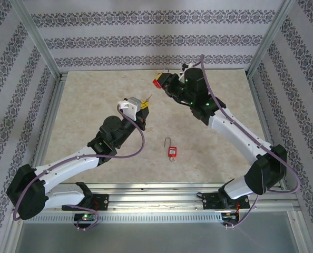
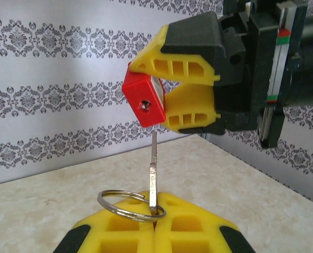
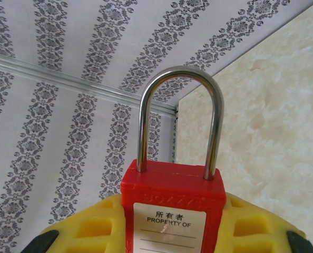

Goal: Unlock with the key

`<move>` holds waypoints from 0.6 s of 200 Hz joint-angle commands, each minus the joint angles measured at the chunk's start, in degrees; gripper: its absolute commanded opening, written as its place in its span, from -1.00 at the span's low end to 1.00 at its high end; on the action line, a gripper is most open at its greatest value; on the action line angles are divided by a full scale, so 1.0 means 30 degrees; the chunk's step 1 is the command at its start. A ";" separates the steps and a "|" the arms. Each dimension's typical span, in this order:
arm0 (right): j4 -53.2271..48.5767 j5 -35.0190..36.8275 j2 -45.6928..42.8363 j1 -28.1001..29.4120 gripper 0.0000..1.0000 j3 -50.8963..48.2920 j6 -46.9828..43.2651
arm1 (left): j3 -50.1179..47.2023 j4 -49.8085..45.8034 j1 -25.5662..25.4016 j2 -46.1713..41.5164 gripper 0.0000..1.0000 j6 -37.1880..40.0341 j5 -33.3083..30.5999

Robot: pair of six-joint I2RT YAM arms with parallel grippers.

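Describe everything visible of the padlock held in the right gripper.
The padlock has a red plastic-looking body, a white label reading PROPERTY OF, and a silvery metal shackle, closed with both legs in the body. The right gripper clamps it between yellow jaws above the table, keyhole toward the key, whose tip is close below, apparently not inserted.

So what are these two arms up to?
The right gripper holds a red padlock up off the table, shackle closed. The left gripper pinches a key on a ring, aimed toward the keyhole; the tip is close but not yet in. A second red padlock lies on the table.
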 commanded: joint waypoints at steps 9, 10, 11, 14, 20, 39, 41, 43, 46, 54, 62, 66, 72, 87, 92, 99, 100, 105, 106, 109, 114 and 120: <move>0.0716 0.0589 -0.0096 0.0265 -1.00 0.0135 -0.0384 | 0.1008 0.0594 -0.0074 0.0109 -1.00 -0.1684 0.0051; 0.0713 0.0594 -0.0100 0.0264 -1.00 0.0120 -0.0385 | 0.1019 0.0618 -0.0055 0.0109 -1.00 -0.1739 0.0087; 0.0727 0.0611 -0.0101 0.0264 -1.00 0.0112 -0.0385 | 0.1024 0.0631 -0.0045 0.0109 -1.00 -0.1795 0.0105; 0.0761 0.0608 -0.0081 0.0289 -1.00 0.0065 -0.0360 | 0.1033 0.0645 0.0004 0.0116 -1.00 -0.1984 0.0209; 0.0806 0.0573 -0.0101 0.0266 -1.00 0.0017 -0.0371 | 0.1109 0.0650 0.0091 0.0110 -1.00 -0.2350 0.0432; 0.0790 0.0533 -0.0102 0.0293 -1.00 0.0046 -0.0466 | 0.1483 0.0211 0.0229 0.0287 -1.00 -0.3227 0.1110; 0.0797 0.0539 -0.0103 0.0293 -1.00 0.0046 -0.0479 | 0.1509 0.0191 0.0243 0.0300 -1.00 -0.3360 0.1205; 0.0806 0.0540 -0.0103 0.0293 -1.00 0.0045 -0.0497 | 0.1538 0.0178 0.0269 0.0310 -1.00 -0.3504 0.1338; 0.0800 0.0540 -0.0103 0.0308 -1.00 0.0045 -0.0550 | 0.1555 0.0200 0.0307 0.0376 -1.00 -0.3692 0.1542; 0.0706 0.0619 -0.0077 0.0322 -1.00 0.0116 -0.0646 | 0.1664 0.0114 0.0360 0.0474 -1.00 -0.4170 0.1989; 0.0682 0.0628 -0.0074 0.0307 -1.00 0.0162 -0.0679 | 0.1840 -0.0234 0.0403 0.0599 -1.00 -0.4691 0.2297; 0.0709 0.0614 -0.0074 0.0321 -1.00 0.0163 -0.0671 | 0.1950 -0.0456 0.0446 0.0643 -1.00 -0.4946 0.2319; 0.0718 0.0607 -0.0070 0.0308 -1.00 0.0188 -0.0693 | 0.1993 -0.0775 0.0488 0.0687 -1.00 -0.5312 0.2357; 0.0653 0.0599 -0.0029 0.0320 -1.00 0.0251 -0.0825 | 0.1759 -0.0699 0.0687 0.0711 -1.00 -0.6329 0.2679; 0.0678 0.0602 -0.0027 0.0308 -1.00 0.0243 -0.0818 | 0.1706 -0.0709 0.0747 0.0695 -1.00 -0.6627 0.2754; 0.0710 0.0556 -0.0023 0.0322 -1.00 0.0250 -0.0825 | 0.1649 -0.0834 0.0787 0.0675 -1.00 -0.6869 0.2734; 0.0711 0.0563 -0.0034 0.0322 -1.00 0.0251 -0.0825 | 0.1647 -0.0857 0.0786 0.0670 -1.00 -0.6909 0.2717; 0.0738 0.0541 -0.0037 0.0337 -1.00 0.0250 -0.0825 | 0.1639 -0.0999 0.0811 0.0645 -1.00 -0.7019 0.2618; 0.0739 0.0541 -0.0041 0.0330 -1.00 0.0250 -0.0811 | 0.1627 -0.1042 0.0813 0.0626 -1.00 -0.7043 0.2586; 0.0755 0.0540 -0.0037 0.0349 -1.00 0.0250 -0.0809 | 0.1632 -0.1143 0.0840 0.0609 -1.00 -0.7115 0.2496; 0.0769 0.0515 -0.0069 0.0351 -1.00 0.0251 -0.0811 | 0.1604 -0.1272 0.0866 0.0567 -1.00 -0.7215 0.2386; 0.0770 0.0511 -0.0055 0.0366 -1.00 0.0254 -0.0821 | 0.1548 -0.1273 0.0970 0.0549 -1.00 -0.7411 0.2376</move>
